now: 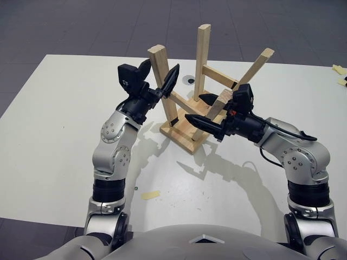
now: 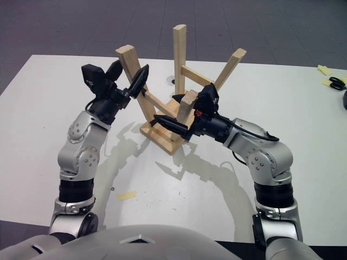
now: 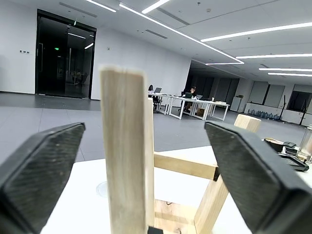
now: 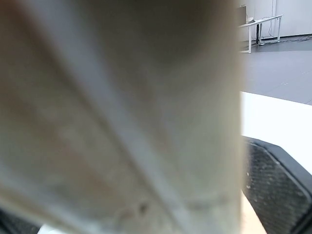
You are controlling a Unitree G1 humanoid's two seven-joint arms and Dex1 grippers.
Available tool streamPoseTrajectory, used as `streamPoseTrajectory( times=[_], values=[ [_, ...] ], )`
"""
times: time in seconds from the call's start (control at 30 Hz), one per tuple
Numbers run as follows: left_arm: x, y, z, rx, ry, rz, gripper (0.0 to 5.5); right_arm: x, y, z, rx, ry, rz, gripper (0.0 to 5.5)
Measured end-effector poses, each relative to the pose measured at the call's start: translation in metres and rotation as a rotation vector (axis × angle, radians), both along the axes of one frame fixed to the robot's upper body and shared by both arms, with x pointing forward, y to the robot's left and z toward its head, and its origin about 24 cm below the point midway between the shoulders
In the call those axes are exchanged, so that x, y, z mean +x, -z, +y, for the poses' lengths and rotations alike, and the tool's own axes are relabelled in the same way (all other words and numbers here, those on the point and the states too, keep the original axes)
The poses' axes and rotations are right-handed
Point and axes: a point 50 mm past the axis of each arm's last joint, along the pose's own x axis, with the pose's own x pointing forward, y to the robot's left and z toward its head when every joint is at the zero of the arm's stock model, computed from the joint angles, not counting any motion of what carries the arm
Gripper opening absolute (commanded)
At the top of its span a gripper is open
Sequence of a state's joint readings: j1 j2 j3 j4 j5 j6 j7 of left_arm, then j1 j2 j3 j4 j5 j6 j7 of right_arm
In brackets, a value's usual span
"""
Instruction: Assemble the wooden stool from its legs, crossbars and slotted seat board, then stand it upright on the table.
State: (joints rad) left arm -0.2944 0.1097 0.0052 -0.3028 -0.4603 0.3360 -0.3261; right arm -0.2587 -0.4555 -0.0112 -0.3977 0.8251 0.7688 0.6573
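Two legs of the stool (image 1: 187,130), upturned at the table's (image 1: 65,108) twelve o'clock, stand between spread, unclenched fingers: left gripper (image 1: 161,68) around the nine o'clock leg (image 1: 158,58), right gripper (image 1: 194,107) around the four o'clock leg (image 1: 219,104), likely to steady it for righting.

Head pair looks down; wrist cameras (very close) face the stool (image 3: 124,156).

No legible text anywhere. Green lit sign (image 3: 57,48) over far doorway (image 3: 66,68): too small to read.
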Motion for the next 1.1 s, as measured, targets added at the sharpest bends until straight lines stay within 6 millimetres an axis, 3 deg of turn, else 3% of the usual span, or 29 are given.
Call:
streamPoseTrajectory(
  times=[0.07,0.2,0.33,0.4,0.5,0.8,1.1],
  values=[
    [-0.001,-0.006,0.001,0.037,0.026,0.025,5.36,-0.001,0.000,0.000,0.001,0.002,0.000,5.40],
    [0.000,-0.016,0.013,0.158,0.035,0.136,5.36,-0.004,0.003,0.000,0.003,0.013,0.010,5.40],
    [0.004,-0.041,0.025,0.226,0.035,0.197,5.36,-0.006,0.007,-0.002,0.003,0.038,0.022,5.40],
    [0.004,-0.055,0.026,0.254,0.043,0.205,5.36,-0.007,0.007,-0.002,0.004,0.044,0.024,5.40],
    [0.003,-0.059,0.025,0.283,0.063,0.273,5.36,-0.008,0.008,-0.003,0.005,0.055,0.023,5.40],
    [0.006,-0.077,0.025,0.318,0.047,0.380,4.02,-0.010,0.009,-0.003,0.007,0.078,0.018,5.40],
    [0.011,-0.074,0.019,0.368,0.086,0.422,2.39,-0.010,0.011,-0.003,0.011,0.100,0.016,5.40]
  ],
)
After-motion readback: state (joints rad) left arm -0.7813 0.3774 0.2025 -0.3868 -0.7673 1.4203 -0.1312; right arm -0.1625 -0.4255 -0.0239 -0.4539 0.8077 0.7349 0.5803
